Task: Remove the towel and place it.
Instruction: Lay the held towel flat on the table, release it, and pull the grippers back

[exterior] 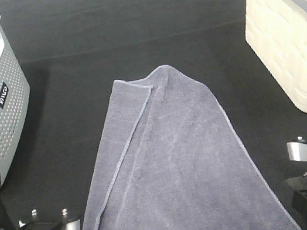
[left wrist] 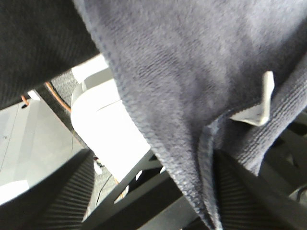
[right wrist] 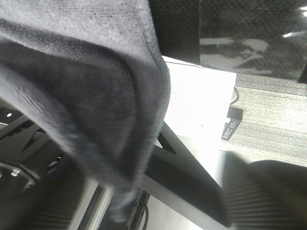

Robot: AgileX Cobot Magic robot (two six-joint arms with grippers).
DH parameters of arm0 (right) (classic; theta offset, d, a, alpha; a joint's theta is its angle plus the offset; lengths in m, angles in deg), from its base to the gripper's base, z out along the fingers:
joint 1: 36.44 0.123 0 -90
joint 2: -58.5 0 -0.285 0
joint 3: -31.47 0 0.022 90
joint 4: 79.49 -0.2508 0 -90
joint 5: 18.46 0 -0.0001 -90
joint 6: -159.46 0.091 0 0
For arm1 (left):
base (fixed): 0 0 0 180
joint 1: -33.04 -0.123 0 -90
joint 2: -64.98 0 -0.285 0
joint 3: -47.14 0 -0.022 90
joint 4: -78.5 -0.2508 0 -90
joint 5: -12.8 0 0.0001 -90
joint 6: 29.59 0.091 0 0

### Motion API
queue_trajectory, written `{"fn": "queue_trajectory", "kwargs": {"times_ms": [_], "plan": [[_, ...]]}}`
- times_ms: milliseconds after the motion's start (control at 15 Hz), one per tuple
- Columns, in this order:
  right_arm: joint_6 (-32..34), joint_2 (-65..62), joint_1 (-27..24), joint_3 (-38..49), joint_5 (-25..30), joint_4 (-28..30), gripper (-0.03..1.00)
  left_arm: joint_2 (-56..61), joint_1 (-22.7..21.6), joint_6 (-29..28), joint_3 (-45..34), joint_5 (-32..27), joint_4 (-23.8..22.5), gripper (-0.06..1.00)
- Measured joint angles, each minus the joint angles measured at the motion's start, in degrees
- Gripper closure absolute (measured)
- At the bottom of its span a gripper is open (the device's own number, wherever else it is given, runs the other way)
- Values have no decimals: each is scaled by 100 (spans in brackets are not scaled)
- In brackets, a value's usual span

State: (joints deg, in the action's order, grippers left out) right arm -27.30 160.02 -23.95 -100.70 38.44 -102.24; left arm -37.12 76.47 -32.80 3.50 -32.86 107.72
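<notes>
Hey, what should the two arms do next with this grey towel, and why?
Probably draw the left gripper and right gripper back, clear of the towel. It already lies spread on the black table, and its near end only drapes loosely between their wide-open fingers, so neither grips it.

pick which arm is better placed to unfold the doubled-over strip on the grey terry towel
left, probably. the big grey terry towel has its doubled-over strip on the robot's left, its hem hanging between the pads of the open left tool. the right tool must cross the cloth.
</notes>
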Motion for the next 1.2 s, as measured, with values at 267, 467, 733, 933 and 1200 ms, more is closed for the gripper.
{"fn": "queue_trajectory", "kwargs": {"times_ms": [267, 467, 733, 933, 1200], "plan": [[0, -6, -6, 0, 321, -29, 11, 0, 0, 0, 23, -344, 29, 27], [0, -338, -6, 6, 476, -92, 11, 138, 0, 0, 292, -653, 63, 27], [0, -1106, -6, 11, 607, -103, 11, 418, 0, 0, 510, -573, 149, 27], [-6, -1249, -6, -109, 487, -52, 13, 418, 0, 0, 636, -258, 126, 27], [-17, -1272, -6, -1146, 453, -40, 30, 424, 0, 0, 1490, 458, -252, 32]]}}
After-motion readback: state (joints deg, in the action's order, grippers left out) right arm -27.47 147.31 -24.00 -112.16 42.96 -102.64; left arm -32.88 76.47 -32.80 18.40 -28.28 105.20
